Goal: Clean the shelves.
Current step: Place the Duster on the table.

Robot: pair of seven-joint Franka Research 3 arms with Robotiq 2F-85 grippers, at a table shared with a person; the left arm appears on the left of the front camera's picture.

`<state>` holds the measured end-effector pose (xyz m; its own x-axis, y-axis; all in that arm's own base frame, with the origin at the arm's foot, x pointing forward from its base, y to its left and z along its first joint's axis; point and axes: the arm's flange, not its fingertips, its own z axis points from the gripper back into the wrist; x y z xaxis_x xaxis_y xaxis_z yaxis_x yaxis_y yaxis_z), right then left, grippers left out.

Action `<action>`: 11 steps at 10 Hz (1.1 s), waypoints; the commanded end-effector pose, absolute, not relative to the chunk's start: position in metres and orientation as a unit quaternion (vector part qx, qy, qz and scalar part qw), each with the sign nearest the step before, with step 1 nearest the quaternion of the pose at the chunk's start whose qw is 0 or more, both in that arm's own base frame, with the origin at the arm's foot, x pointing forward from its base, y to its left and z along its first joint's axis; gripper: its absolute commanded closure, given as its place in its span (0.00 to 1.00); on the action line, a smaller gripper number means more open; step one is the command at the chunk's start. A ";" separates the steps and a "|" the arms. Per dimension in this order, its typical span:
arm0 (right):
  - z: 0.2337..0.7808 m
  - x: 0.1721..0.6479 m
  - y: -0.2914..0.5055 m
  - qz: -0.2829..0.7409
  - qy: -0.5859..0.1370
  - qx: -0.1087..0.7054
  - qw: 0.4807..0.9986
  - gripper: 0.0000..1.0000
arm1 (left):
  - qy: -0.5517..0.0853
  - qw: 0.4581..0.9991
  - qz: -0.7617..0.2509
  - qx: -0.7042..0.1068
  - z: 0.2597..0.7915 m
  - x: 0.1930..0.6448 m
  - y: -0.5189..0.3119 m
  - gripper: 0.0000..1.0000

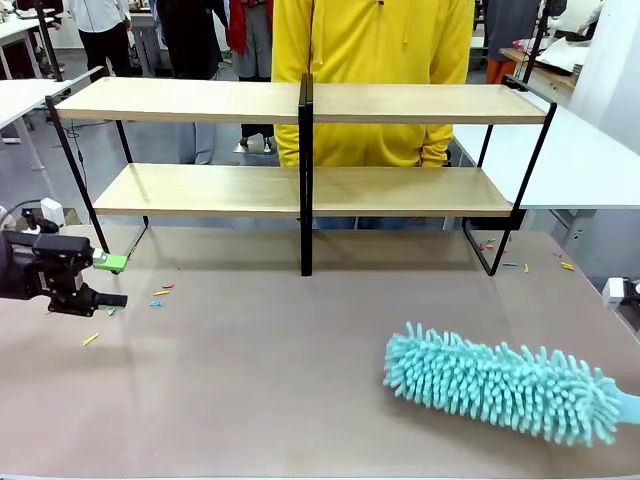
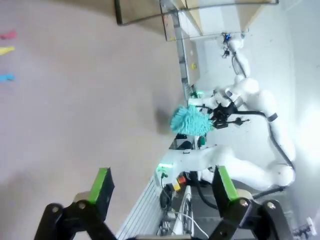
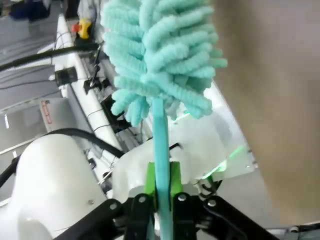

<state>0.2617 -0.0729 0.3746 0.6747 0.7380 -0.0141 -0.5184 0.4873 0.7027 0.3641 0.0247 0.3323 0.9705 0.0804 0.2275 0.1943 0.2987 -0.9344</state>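
Note:
The shelves point(image 1: 200, 100) stand across the far side of the table: two long light wooden boards on a thin black frame with a central upright, and both boards are bare. A fluffy teal duster point(image 1: 500, 385) lies low over the table at the front right. In the right wrist view my right gripper point(image 3: 161, 184) is shut on the duster's thin teal handle point(image 3: 161, 135), with the fluffy head above it. My left gripper point(image 1: 110, 282) hovers low at the table's left edge, pointing right. Its green pads point(image 2: 102, 184) stand wide apart with nothing between them. The left wrist view also shows the duster point(image 2: 190, 120) far off.
A person in a yellow hoodie point(image 1: 370, 60) stands right behind the shelves. Small coloured scraps point(image 1: 160, 295) lie on the beige tabletop near my left gripper, and more point(image 1: 505, 262) lie by the shelves' right foot. White tables point(image 1: 590, 160) flank both sides.

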 end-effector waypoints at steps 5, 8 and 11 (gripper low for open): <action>0.377 0.314 -0.051 0.410 0.096 0.335 0.843 0.88 | -0.162 0.811 -0.066 -0.558 0.395 0.367 0.018 0.00; 0.377 0.336 -0.053 0.406 0.090 0.305 0.856 0.28 | -0.162 0.811 -0.066 -0.558 0.395 0.367 0.018 0.00; 0.437 0.347 -0.131 0.292 -0.109 0.310 0.898 0.24 | -0.162 0.811 -0.066 -0.558 0.395 0.367 0.018 0.00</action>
